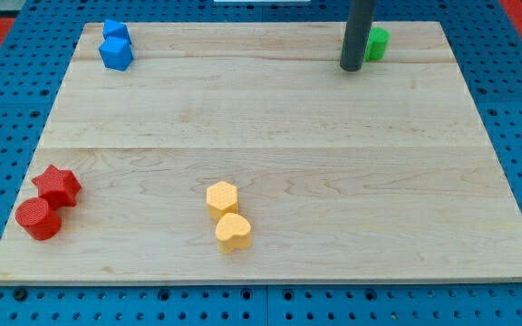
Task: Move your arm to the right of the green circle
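My tip [351, 68] rests on the wooden board [270, 136] near the view's top right, the dark rod rising straight out of the top of the view. I carry no jaws — just this bare rod, holding nothing. The green circle [378, 43] sits just beside the rod on the view's right and a little toward the top, partly hidden behind the rod, so my tip stands on the circle's left side; whether rod and block actually touch I cannot tell. Another green block lies close to the pair, behind the rod. At the view's top left, well apart, two blue blocks touch: a smaller blue block [114, 33] at the board's edge and a blue cube [116, 53] just below it. Near the bottom left corner a red star [57, 185] leans against a red cylinder [38, 218]. Toward the bottom centre a yellow hexagon [222, 198] touches a yellow heart [234, 232] below it. Around the board runs a blue perforated table [25, 63].
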{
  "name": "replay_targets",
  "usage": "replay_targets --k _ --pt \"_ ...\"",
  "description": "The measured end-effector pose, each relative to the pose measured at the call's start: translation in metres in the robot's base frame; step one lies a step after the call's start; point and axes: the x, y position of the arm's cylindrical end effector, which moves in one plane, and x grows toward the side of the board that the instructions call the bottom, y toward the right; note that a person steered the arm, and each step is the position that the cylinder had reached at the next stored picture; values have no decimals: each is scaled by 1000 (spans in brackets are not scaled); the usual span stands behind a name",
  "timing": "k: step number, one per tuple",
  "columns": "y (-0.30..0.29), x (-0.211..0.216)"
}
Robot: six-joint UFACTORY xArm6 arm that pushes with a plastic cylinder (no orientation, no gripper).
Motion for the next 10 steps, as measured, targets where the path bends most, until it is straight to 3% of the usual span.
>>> replay_targets --k 4,6,7,8,10 --pt "0 9" --pt "34 43" --pt "106 28" --pt "135 2" --pt "110 -49"
